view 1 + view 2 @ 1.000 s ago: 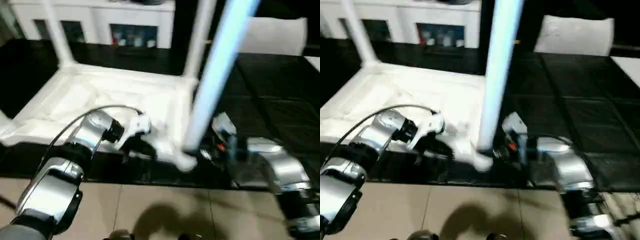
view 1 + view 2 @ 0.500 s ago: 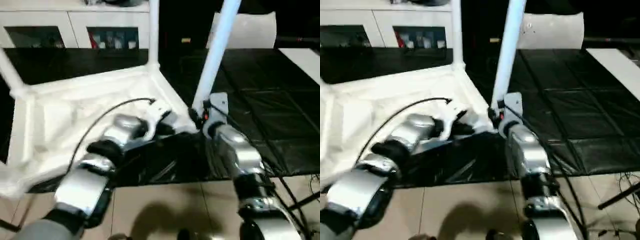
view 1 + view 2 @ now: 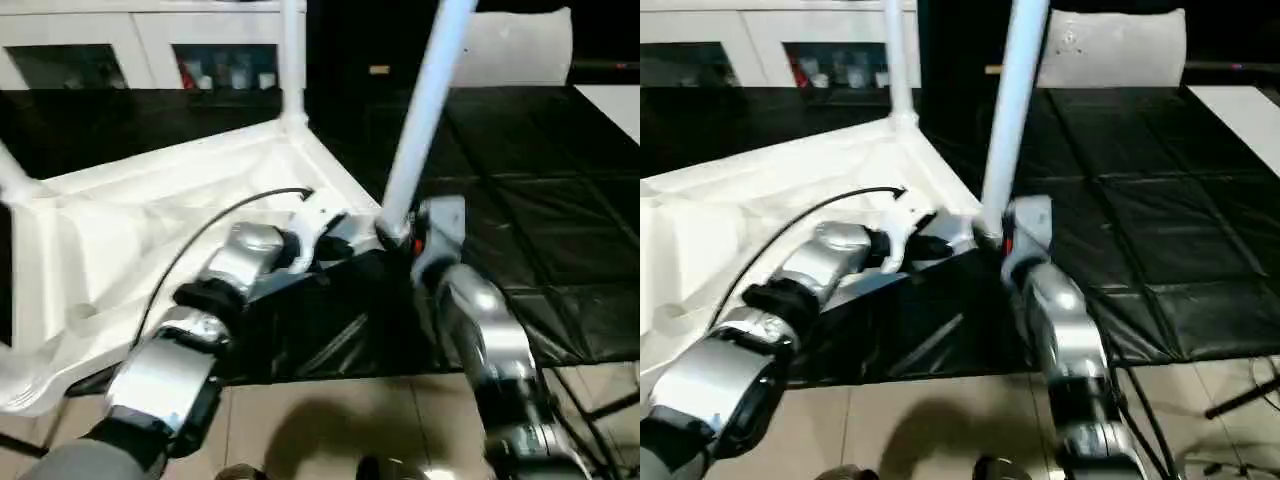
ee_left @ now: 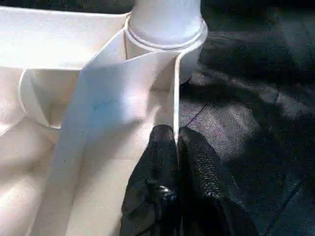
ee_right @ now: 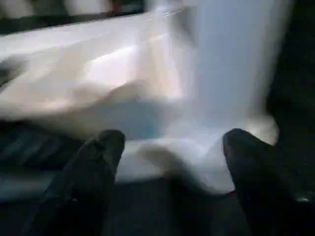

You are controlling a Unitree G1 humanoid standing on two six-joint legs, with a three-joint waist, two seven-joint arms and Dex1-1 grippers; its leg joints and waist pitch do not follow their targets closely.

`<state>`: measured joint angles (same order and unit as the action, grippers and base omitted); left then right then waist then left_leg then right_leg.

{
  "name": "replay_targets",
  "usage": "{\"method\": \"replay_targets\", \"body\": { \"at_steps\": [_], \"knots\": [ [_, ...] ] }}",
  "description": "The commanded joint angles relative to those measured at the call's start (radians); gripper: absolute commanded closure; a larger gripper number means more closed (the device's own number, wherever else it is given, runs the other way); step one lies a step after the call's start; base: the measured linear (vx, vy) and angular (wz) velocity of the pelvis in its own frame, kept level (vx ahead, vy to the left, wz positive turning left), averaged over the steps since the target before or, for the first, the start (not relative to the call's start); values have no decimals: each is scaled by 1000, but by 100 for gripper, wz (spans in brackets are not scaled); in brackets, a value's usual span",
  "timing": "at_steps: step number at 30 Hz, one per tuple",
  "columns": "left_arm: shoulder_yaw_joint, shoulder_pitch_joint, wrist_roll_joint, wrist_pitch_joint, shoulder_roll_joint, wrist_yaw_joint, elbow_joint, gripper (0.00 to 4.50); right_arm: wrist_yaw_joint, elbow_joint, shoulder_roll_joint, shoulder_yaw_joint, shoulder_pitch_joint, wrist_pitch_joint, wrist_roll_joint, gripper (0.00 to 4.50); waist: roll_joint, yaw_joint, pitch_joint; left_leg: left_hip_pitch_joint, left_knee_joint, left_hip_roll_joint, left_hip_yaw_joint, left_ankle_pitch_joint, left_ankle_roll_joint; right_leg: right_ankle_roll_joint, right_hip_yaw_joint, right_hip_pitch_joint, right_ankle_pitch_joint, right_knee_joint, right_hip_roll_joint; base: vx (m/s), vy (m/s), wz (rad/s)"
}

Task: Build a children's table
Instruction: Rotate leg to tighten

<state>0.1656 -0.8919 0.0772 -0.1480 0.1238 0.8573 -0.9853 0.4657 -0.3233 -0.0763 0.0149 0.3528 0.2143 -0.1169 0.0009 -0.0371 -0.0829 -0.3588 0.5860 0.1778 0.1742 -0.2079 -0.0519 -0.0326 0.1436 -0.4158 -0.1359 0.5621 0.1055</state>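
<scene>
Both head eyes look forward and down over the forearms at the upturned table (image 3: 150, 215), while each wrist camera sits close, apparently at the same leg (image 3: 420, 110) socket corner.

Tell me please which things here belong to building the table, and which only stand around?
Belong to the job:
- table top, upside down
- near leg, standing in its corner socket
- far leg
- left gripper, shut on the top's rim
- right gripper, open at the near leg's base

Only standing around:
- cabinet
- white panel
- black mats
</scene>
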Motion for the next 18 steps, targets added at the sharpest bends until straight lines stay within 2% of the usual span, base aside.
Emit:
{"method": "replay_targets", "body": {
  "at_steps": [1, 2, 3, 4, 5, 6, 8, 9, 11, 12, 13, 15, 17, 18],
  "knots": [
    [14, 17, -8, 38, 16, 80, 44, 450, 120, 60, -60, -28, -19, -18, -33, 62, -12, -10, 85, -5, -52, 52, -17, 2, 185, -233, -69, 76, -117, -34, 70, 0, 0, 0],
    [14, 17, -8, 38, 16, 80, 44, 450, 120, 60, -60, -28, -19, -18, -33, 55, -12, -10, 86, -5, -50, 54, -18, 16, 196, -244, -69, 73, -93, -30, 69, 0, 0, 0],
    [27, 28, -3, 75, 36, 117, 47, 450, 178, 81, -98, -20, -33, -21, -45, 55, -11, -12, 83, -6, -48, 55, -16, 21, 213, -259, -69, 69, -79, -29, 68, 0, 0, 0],
    [42, 37, 6, 103, 59, 157, 46, 450, 252, 98, -151, -15, -43, -20, -58, 42, -19, -12, 81, -9, -48, 53, -15, 7, 220, -258, -70, 69, -95, -30, 67, 0, 0, 0],
    [50, 40, 11, 114, 71, 176, 44, 450, 292, 106, -181, -14, -46, -19, -64, 42, -18, -14, 79, -9, -48, 52, -14, -13, 220, -254, -69, 71, -121, -34, 67, 0, 0, 0],
    [55, 42, 13, 117, 81, 194, 42, 450, 330, 113, -208, -15, -50, -18, -69, 20, -20, -15, 77, -9, -49, 52, -12, -47, 207, -239, -70, 70, -175, -40, 68, 0, 0, 0],
    [65, 47, 16, 132, 104, 234, 41, 450, 416, 133, -273, -22, -57, -8, -87, 14, -19, -17, 71, -8, -52, 52, -12, -108, 170, -213, -70, 67, -281, -53, 69, 0, 0, 0],
    [72, 50, 18, 135, 121, 264, 43, 450, 478, 155, -322, -31, -63, 7, -103, 6, -24, -20, 69, -7, -53, 49, -12, -138, 152, -186, -69, 70, -340, -60, 69, 0, 0, 0],
    [77, 52, 22, 143, 135, 282, 45, 450, 529, 175, -361, -38, -70, 21, -119, 6, -23, -22, 66, -8, -57, 51, -15, -154, 133, -161, -70, 66, -391, -65, 68, 0, 0, 0],
    [79, 54, 23, 146, 141, 291, 46, 450, 552, 186, -380, -41, -74, 29, -128, 6, -27, -21, 65, -7, -57, 51, -14, -163, 127, -151, -68, 65, -416, -70, 68, 0, 0, 0],
    [81, 59, 22, 152, 151, 311, 51, 450, 582, 198, -407, -44, -79, 36, -137, 6, -26, -24, 60, -2, -59, 49, -15, -191, 111, -122, -66, 62, -496, -81, 70, 0, 0, 0],
    [85, 67, 17, 159, 163, 341, 61, 450, 600, 201, -425, -43, -81, 39, -140, 6, -33, -22, 61, 0, -59, 50, -17, -193, 96, -101, -64, 60, -538, -86, 71, 0, 0, 0],
    [96, 80, 10, 175, 177, 391, 76, 450, 603, 188, -438, -41, -72, 34, -134, 6, -30, -24, 65, -1, -61, 54, -20, -174, 91, -103, -66, 61, -515, -82, 73, 0, 0, 0],
    [104, 89, 6, 189, 186, 425, 87, 450, 599, 172, -438, -41, -62, 26, -126, 6, -39, -22, 69, -4, -61, 56, -20, -154, 93, -114, -68, 62, -479, -74, 73, 0, 0, 0]
  ]
}}
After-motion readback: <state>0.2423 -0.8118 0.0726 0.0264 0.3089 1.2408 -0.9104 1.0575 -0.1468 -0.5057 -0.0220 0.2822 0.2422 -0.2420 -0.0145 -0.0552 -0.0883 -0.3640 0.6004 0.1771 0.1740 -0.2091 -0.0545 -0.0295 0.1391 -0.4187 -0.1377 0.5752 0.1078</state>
